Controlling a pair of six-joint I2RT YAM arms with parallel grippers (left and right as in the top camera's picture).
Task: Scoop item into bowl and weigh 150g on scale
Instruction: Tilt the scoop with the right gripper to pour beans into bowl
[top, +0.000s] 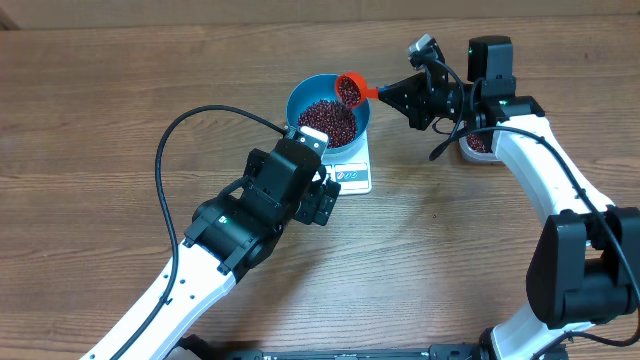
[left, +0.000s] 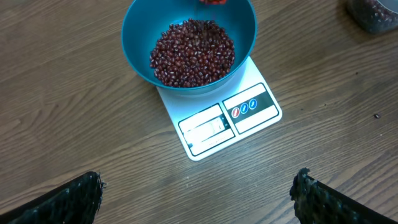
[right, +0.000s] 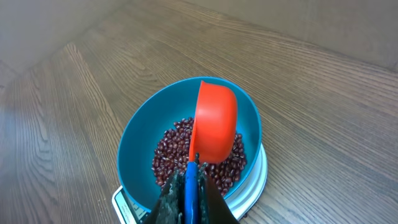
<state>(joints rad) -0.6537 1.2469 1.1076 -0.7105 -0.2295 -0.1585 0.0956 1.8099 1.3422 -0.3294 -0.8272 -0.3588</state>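
- The right pincer (right: 191, 186) is squeezing shut on the handle of the orange scoop (right: 216, 118), tipping it over the teal bowl (right: 140, 137) so the beans (left: 193, 53) can slide in.
- The bowl is sitting on the white scale (left: 217, 124) for weighing.
- The left pincer (left: 198, 193) is hovering wide open by the scale's front edge, holding nothing.

Diffuse overhead light, bright and even across the table (top: 90, 90). Soft shadows fall beneath the left arm (top: 215, 240) and under the bowl (top: 300, 95). Overhead and left-wrist views are sharp; the scale (left: 249, 118) display is washed pale. Right-wrist view: the right gripper (right: 194, 171), at the bottom edge, is dark and blurred; the scoop (right: 214, 118) is sharp; the far tabletop is soft.
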